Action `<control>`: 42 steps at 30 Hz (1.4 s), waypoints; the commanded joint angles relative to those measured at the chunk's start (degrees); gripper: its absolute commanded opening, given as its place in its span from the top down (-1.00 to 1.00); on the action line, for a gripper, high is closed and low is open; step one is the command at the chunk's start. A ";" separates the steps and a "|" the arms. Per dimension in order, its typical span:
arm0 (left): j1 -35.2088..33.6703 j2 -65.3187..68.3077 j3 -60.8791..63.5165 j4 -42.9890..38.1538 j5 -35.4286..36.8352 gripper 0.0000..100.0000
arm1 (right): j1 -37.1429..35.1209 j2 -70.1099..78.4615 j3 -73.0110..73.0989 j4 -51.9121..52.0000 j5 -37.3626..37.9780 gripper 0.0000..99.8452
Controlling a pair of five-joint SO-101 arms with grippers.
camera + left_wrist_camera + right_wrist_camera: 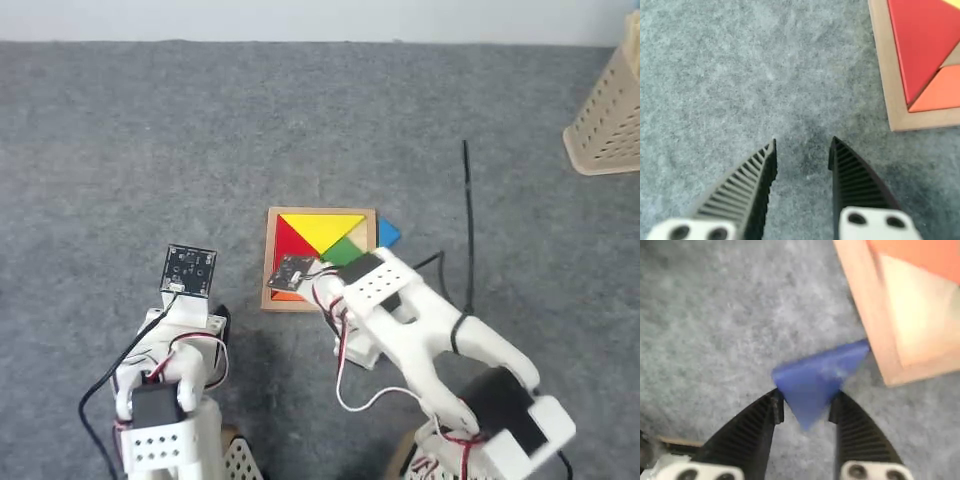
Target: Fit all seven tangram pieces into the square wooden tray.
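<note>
The right gripper [806,392] is clamping a blue triangle [815,380]. Its jaws are pressing the two slanted sides near one point, while another tip is touching the outer wall of the tray [866,295]. I cannot tell whether the triangle is resting on the grey bench [715,315] or hanging just above it. Inside that corner a bare patch [915,325] is showing beside the orange piece [925,255], which is probably where the triangle is going. Slanted sides are liable to slip out of the grip. So the move is calling for a slow rise until the piece is clearing the wall, then a turn to match the gap before lowering it flat. The left gripper [804,141] is hanging with its jaws apart and nothing between them. It is sitting near a tray corner by the red piece [925,45] and is best kept clear.
</note>
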 commanded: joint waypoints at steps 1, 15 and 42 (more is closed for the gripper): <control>0.09 -0.35 -0.66 0.26 -0.26 0.66 | 1.45 -8.48 -2.64 3.38 1.93 0.85; 0.09 -0.35 -0.66 0.26 -0.26 0.66 | 1.80 -19.03 -1.14 9.54 -0.44 0.87; 0.09 -0.35 -0.66 0.26 -0.26 0.66 | -7.16 -3.47 -0.35 -6.02 -12.66 0.52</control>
